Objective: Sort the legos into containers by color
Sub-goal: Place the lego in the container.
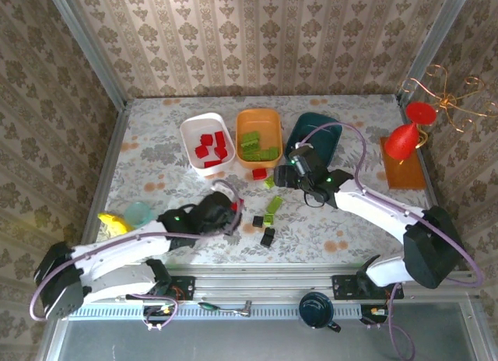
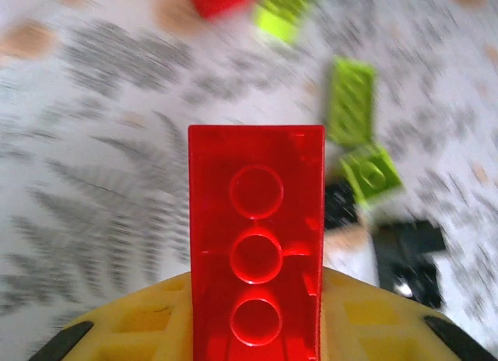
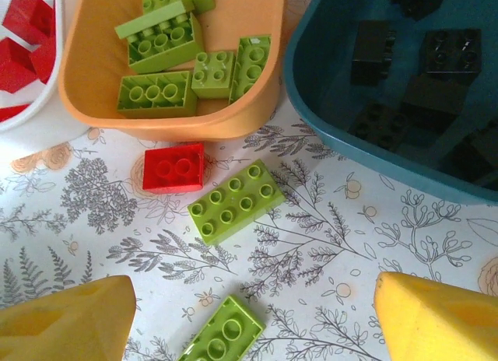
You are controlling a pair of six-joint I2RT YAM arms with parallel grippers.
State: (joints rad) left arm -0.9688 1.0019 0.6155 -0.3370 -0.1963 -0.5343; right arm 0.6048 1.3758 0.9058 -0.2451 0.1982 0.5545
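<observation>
Right wrist view: orange tub (image 3: 233,124) and teal tub (image 3: 327,135) lie beyond my right pincer (image 3: 249,314), spread wide and empty over the table (image 3: 311,244), with a red square brick (image 3: 173,166) just beside the orange tub. My left pincer (image 2: 257,330) is clenched on a red oblong brick (image 2: 257,244).

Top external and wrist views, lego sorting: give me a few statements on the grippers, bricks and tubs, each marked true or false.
1. The left gripper is shut on a red oblong plastic brick. True.
2. The right gripper holds a lime-green brick. False: its jaws stand open and empty above the table.
3. The shallow orange plastic tub holds black bricks. False: it holds lime-green bricks; the black bricks lie in the dark teal tub.
4. A small red square brick lies on the table just outside the orange tub. True.
</observation>
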